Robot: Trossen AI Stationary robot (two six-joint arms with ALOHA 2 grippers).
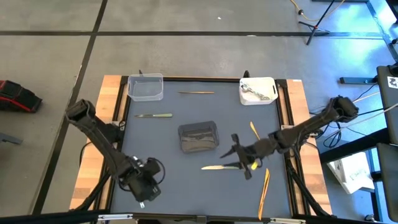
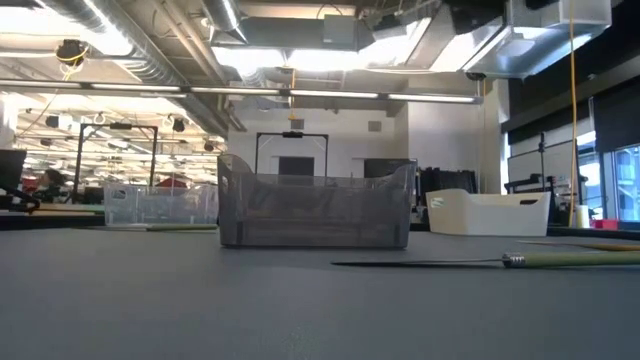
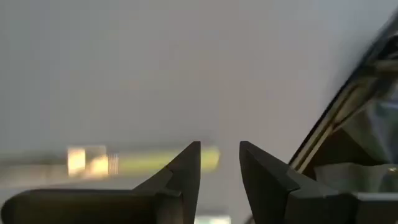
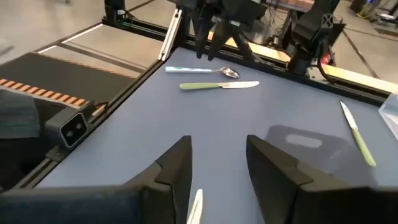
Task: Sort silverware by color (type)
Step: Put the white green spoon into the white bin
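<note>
My right gripper point(image 1: 238, 155) point(image 4: 217, 140) hovers open, right of centre, over a green-handled knife point(image 1: 217, 167) point(image 2: 500, 262) that lies flat on the mat. One end of the knife point(image 4: 196, 205) shows below the gap between the fingers. My left gripper point(image 1: 144, 190) point(image 3: 219, 146) is open at the near left corner, pointing down, with nothing between its fingers. Below it lie another green knife point(image 4: 217, 86) and a silver spoon point(image 4: 205, 70). A third knife point(image 1: 154, 116) lies at the left. Gold pieces lie at the far side point(image 1: 196, 93) and at the right point(image 1: 254, 130) point(image 1: 264, 186).
A dark grey tub point(image 1: 198, 137) point(image 2: 315, 210) stands mid-table. A clear tub point(image 1: 145, 87) is at the far left. A white tub point(image 1: 258, 90) at the far right holds silver spoons. Wooden borders and black rails point(image 1: 286, 124) frame the mat.
</note>
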